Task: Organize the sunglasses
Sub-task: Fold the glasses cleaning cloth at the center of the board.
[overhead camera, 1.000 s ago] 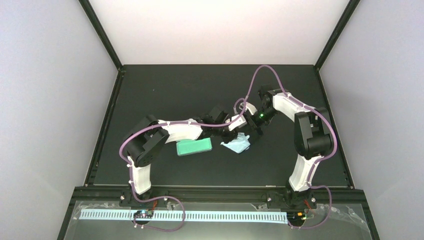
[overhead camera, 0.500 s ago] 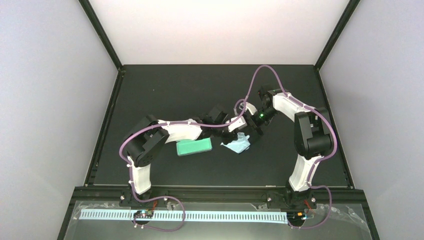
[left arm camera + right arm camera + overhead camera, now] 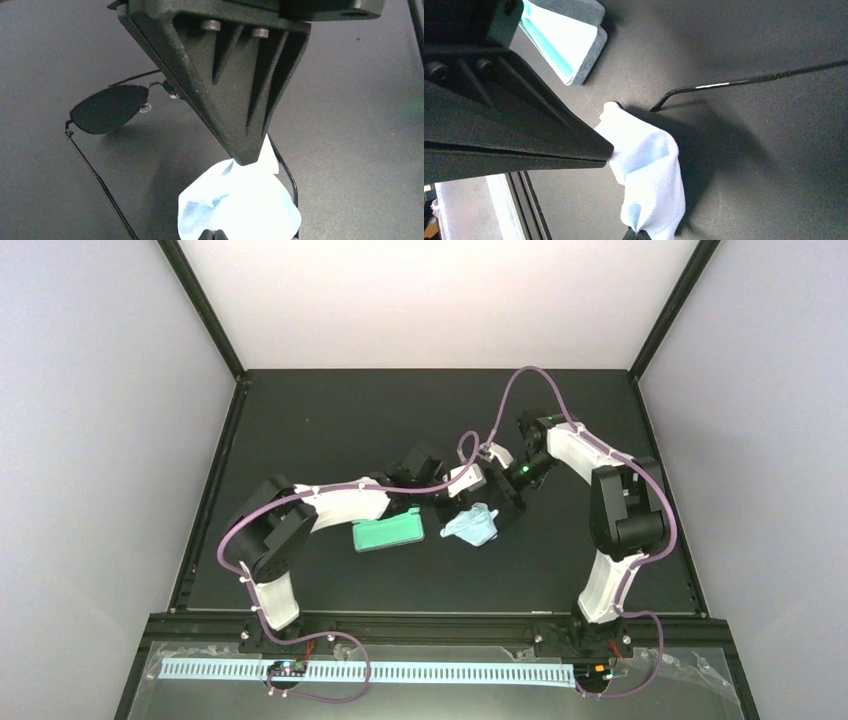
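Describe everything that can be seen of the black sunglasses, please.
The sunglasses have a thin black frame that looks like metal. One dark teardrop lens shows, with a clear nose pad beside it. Two slim arms are unfolded and point toward the left wrist camera. The second lens is hidden, because a black finger of my left gripper is in front of that side. The pair is over the dark table; whether it rests on it I cannot tell.
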`<state>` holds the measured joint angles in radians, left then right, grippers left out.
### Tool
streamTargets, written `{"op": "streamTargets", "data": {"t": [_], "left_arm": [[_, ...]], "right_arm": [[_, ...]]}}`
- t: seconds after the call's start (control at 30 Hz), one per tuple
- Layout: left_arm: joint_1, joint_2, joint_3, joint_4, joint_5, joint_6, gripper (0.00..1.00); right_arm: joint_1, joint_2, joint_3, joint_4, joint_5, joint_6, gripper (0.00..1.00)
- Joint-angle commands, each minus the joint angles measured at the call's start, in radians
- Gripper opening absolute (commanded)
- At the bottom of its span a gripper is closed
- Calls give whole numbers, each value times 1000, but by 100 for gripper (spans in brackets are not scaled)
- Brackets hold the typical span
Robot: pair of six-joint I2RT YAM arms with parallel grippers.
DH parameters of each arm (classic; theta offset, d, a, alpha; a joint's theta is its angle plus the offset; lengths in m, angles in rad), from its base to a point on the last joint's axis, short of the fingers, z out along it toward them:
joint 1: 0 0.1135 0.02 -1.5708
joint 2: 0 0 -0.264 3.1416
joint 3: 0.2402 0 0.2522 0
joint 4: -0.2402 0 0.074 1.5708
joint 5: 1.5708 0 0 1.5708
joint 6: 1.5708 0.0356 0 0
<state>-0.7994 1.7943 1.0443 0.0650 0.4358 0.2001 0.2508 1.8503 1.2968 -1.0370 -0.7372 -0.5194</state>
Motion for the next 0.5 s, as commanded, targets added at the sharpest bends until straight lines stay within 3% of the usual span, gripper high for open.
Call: {"op": "streamTargets", "data": {"t": [0.0, 0.47], "left_arm": [[10, -33, -4, 39, 36, 16, 1], [44, -125, 23, -63, 106, 113, 1]], "right_arm": [[-4, -44, 43, -39, -39, -45, 1], [-1, -103, 143, -136, -53, -87, 1]]}}
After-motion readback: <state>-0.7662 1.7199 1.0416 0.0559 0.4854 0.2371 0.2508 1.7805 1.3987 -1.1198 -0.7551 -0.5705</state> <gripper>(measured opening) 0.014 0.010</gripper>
